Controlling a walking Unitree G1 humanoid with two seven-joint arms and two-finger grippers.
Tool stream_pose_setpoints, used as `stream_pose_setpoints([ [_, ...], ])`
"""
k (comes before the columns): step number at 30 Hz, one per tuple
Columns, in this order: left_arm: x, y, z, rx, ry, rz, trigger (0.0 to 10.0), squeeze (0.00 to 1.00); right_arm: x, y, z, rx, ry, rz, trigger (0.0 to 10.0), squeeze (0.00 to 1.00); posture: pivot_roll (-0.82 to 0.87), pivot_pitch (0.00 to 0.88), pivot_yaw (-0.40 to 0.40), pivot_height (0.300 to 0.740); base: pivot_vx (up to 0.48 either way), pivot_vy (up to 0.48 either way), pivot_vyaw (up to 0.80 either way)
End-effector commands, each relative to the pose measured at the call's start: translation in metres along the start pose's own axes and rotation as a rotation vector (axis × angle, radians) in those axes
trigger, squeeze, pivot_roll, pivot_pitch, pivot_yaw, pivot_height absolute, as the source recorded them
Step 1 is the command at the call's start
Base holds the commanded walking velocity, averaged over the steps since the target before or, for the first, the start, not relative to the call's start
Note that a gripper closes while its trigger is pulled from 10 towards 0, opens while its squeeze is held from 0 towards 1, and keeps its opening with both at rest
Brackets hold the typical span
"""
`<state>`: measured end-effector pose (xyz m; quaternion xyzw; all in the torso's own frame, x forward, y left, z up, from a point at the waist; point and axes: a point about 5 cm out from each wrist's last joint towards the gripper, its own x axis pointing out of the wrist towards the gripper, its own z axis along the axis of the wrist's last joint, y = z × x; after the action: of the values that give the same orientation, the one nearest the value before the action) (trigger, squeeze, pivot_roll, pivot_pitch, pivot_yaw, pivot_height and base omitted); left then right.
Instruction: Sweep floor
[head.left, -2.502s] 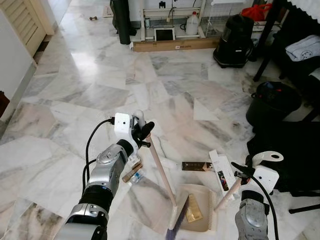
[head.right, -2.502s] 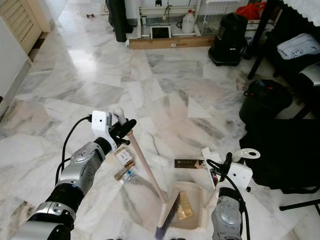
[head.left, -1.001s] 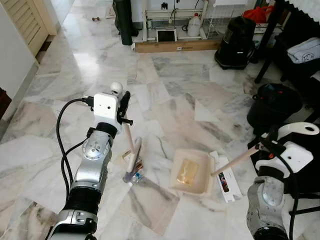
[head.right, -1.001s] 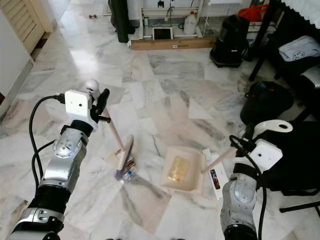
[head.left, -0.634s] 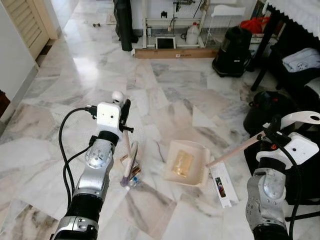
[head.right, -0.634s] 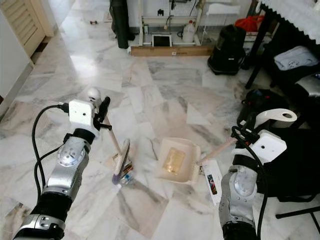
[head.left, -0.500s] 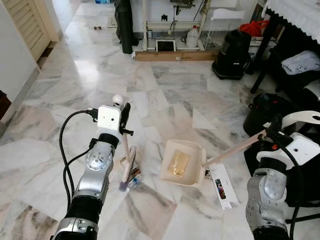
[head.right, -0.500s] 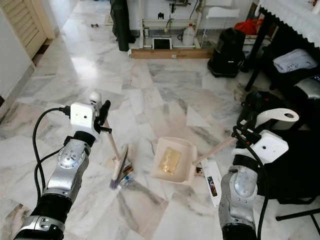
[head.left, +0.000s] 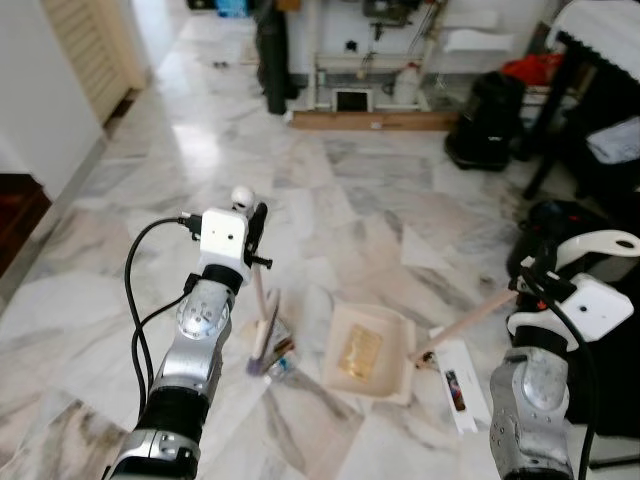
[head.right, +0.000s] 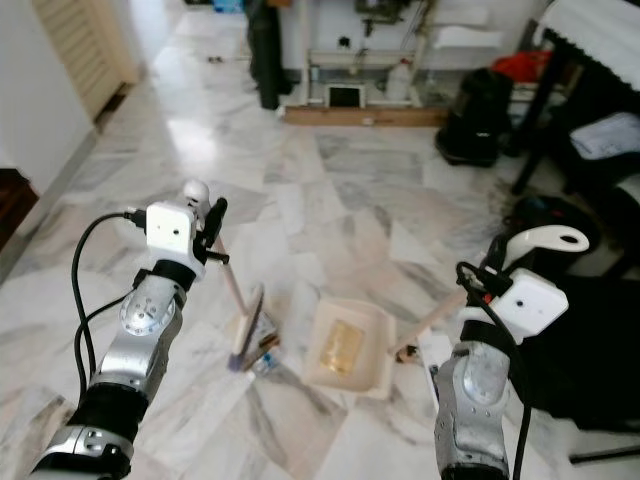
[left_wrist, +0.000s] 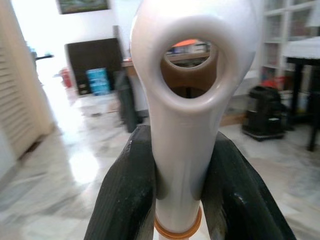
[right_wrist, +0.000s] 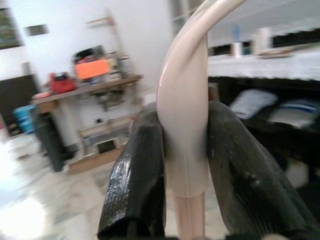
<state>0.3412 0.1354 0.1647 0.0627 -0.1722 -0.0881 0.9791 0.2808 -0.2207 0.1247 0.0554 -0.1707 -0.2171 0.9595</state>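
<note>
- Marble floor (head.left: 380, 210) is spreading out under both arms, pale with grey veins.
- The left gripper (head.left: 256, 222) is clamping the white top of the broom's handle (left_wrist: 182, 115); its two black fingers (left_wrist: 131, 190) are pressing on either side of the handle in the left wrist view.
- The broom (head.left: 262, 315) is slanting down from that gripper toward 5 o'clock, with its brush head (head.left: 268, 340) hovering just above the floor just beside a few small bits of litter (head.left: 283, 358).
- The right gripper (head.left: 527, 283) is closed on the cream handle of the dustpan (right_wrist: 184, 125), black fingers (right_wrist: 137, 175) squeezing it from both sides.
- The dustpan (head.left: 368, 353) is being held off the floor at about 8 o'clock from the right gripper, its wooden shaft running between them, and at about 3 o'clock from the brush head, near but apart.
- A yellowish packet (head.left: 361, 351) is sitting inside the pan.
- A white box (head.left: 460, 383) is lying on the floor just beside the pan's right edge.
- Compared with half a second ago, the camera has moved and the whole scene is sitting differently in frame; the pan is now appearing lower in view, while both grips are staying unchanged.
</note>
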Motion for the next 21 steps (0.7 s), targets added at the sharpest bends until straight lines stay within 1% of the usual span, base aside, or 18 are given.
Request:
stream_pose_setpoints([
  [1, 0.0029, 0.0046, 0.0097, 0.026, -0.054, 0.0, 10.0, 0.0, 0.0033, 0.0053, 0.0136, 0.033, -0.061, 0.009, 10.0, 0.0, 0.05, 0.0, 0.001, 0.74, 0.0, 0.0, 0.8],
  [8, 0.0018, 0.0062, 0.0087, 0.035, -0.054, 0.003, 10.0, 0.0, 0.003, 0.0118, 0.016, 0.058, -0.062, 0.023, 10.0, 0.0, 0.05, 0.0, -0.003, 0.74, 0.0, 0.0, 0.8],
  [12, 0.0021, 0.0064, 0.0089, 0.039, -0.053, 0.001, 10.0, 0.0, 0.0041, 0.0128, 0.0167, 0.066, -0.062, 0.021, 10.0, 0.0, 0.06, 0.0, -0.003, 0.74, 0.0, 0.0, 0.8],
  [16, 0.0035, 0.0108, 0.0088, 0.057, -0.046, 0.014, 10.0, 0.0, 0.0058, 0.0123, 0.0169, 0.103, -0.05, -0.001, 10.0, 0.0, 0.06, 0.0, -0.006, 0.74, 0.0, 0.0, 0.8],
  [21, 0.0028, 0.012, 0.0092, 0.06, -0.047, 0.019, 10.0, 0.0, 0.0058, 0.0117, 0.0166, 0.114, -0.045, -0.009, 10.0, 0.0, 0.06, 0.0, -0.007, 0.74, 0.0, 0.0, 0.8],
])
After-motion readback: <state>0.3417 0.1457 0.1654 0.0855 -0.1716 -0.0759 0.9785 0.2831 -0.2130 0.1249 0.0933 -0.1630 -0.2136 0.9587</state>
